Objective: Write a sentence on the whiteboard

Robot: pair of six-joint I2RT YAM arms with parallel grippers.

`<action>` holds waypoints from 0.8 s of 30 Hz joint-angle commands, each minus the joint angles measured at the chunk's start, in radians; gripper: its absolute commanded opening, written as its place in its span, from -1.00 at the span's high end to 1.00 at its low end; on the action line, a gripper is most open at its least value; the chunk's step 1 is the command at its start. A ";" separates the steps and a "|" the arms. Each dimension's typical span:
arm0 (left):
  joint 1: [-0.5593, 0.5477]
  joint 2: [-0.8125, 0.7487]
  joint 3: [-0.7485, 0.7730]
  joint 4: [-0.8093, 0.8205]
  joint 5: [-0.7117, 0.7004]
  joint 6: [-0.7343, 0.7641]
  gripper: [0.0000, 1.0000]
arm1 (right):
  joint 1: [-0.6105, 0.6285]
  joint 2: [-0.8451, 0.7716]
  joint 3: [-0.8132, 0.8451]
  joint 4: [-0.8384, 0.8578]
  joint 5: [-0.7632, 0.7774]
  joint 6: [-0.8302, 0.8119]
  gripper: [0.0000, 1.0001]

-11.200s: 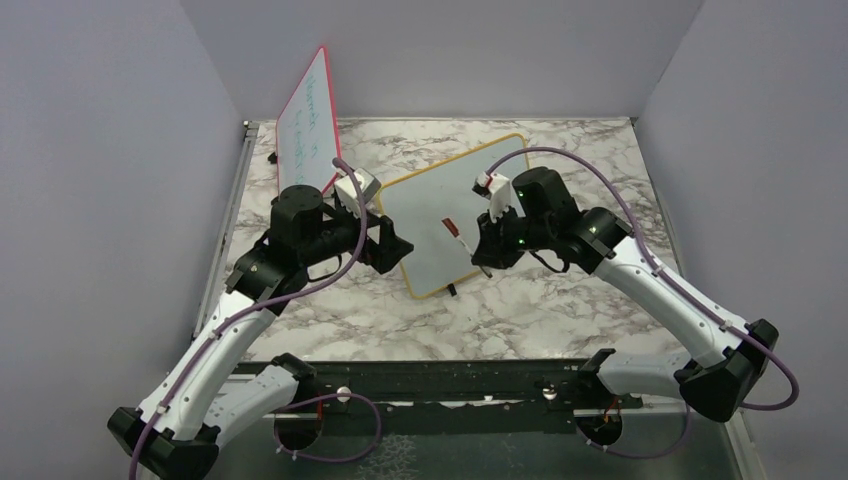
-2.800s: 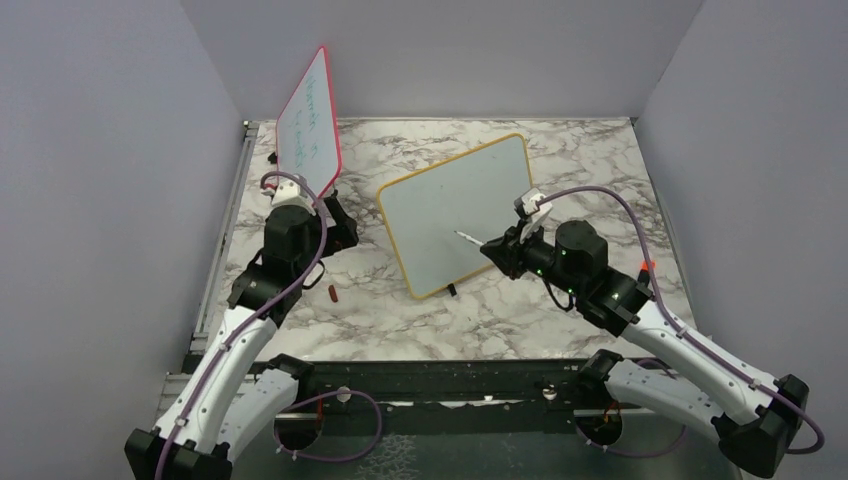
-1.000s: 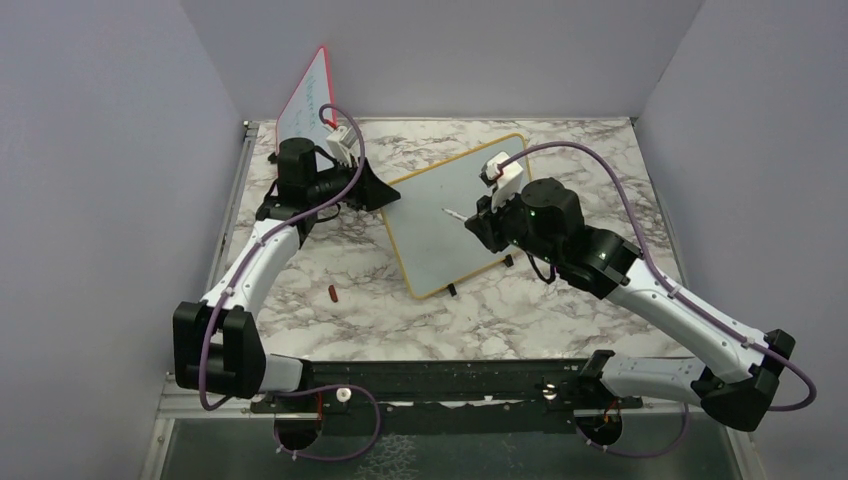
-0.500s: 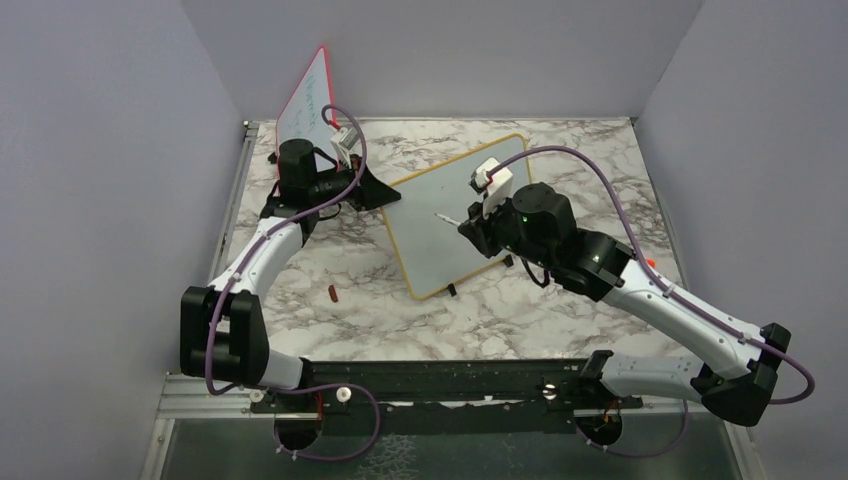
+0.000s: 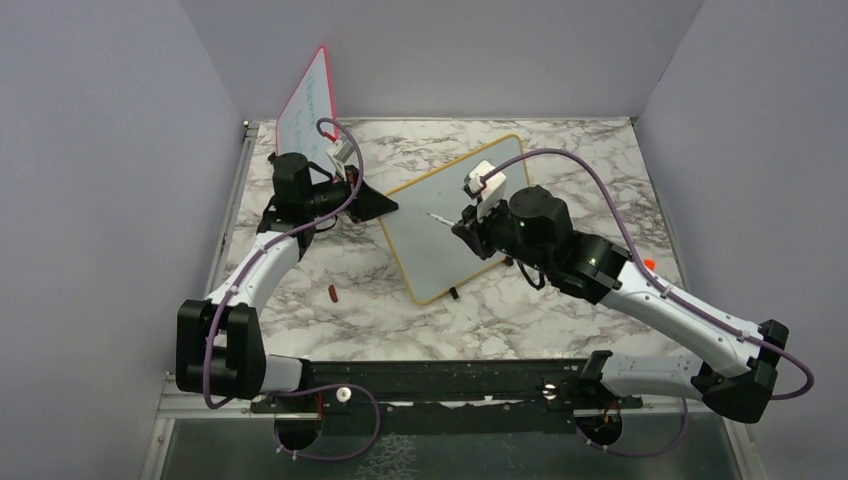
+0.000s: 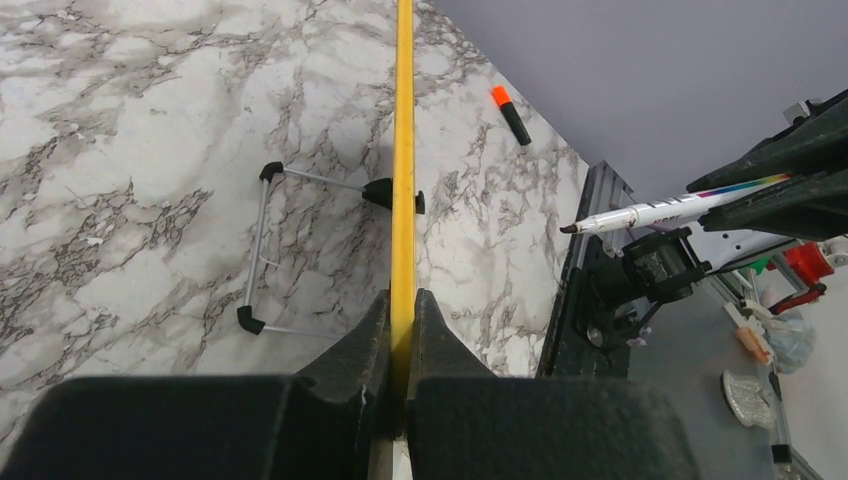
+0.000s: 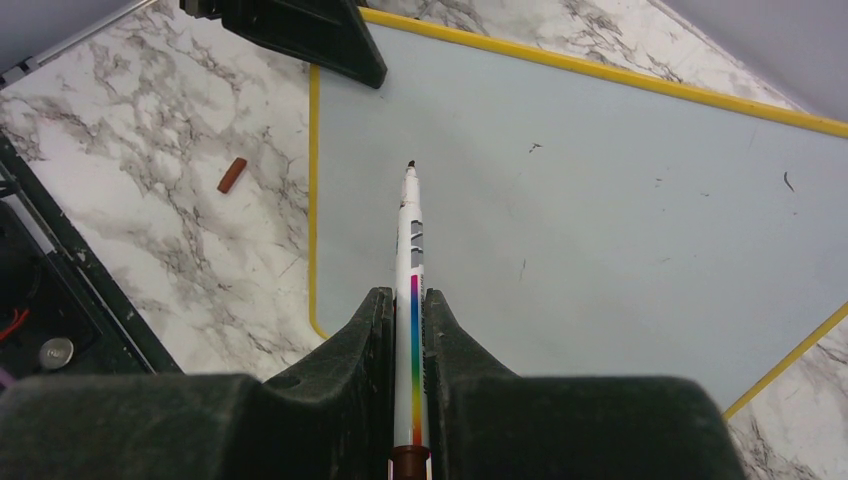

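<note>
The whiteboard (image 5: 425, 252), white with a yellow frame, stands tilted on its wire stand mid-table. No sentence is in view on its face (image 7: 600, 200), only a few dark specks. My left gripper (image 5: 386, 205) is shut on the board's yellow frame (image 6: 403, 150) at its far-left corner, seen edge-on in the left wrist view (image 6: 402, 298). My right gripper (image 5: 464, 224) is shut on a white marker with a rainbow stripe (image 7: 410, 250). The marker's dark tip (image 7: 410, 164) points at the board's upper-left area, and in the left wrist view the marker (image 6: 670, 210) stands off the board.
A red-framed board (image 5: 312, 100) with faint writing leans at the back left. A small red-brown cap (image 5: 332, 293) lies left of the whiteboard. An orange-capped marker (image 6: 510, 113) lies at the right. The wire stand (image 6: 262, 250) is behind the board.
My left gripper has shut on the whiteboard's frame corner. My right gripper has carried the marker a little leftward across the board's face.
</note>
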 commanded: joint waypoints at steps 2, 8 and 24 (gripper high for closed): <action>-0.002 -0.057 -0.054 0.006 -0.002 -0.011 1.00 | 0.046 0.012 0.001 0.034 0.080 -0.023 0.99; -0.001 -0.071 -0.057 -0.013 -0.027 -0.004 1.00 | 0.136 0.053 0.009 0.028 0.235 -0.039 0.99; -0.001 -0.052 -0.063 -0.036 -0.083 0.011 1.00 | 0.231 0.084 -0.018 0.092 0.340 0.010 0.99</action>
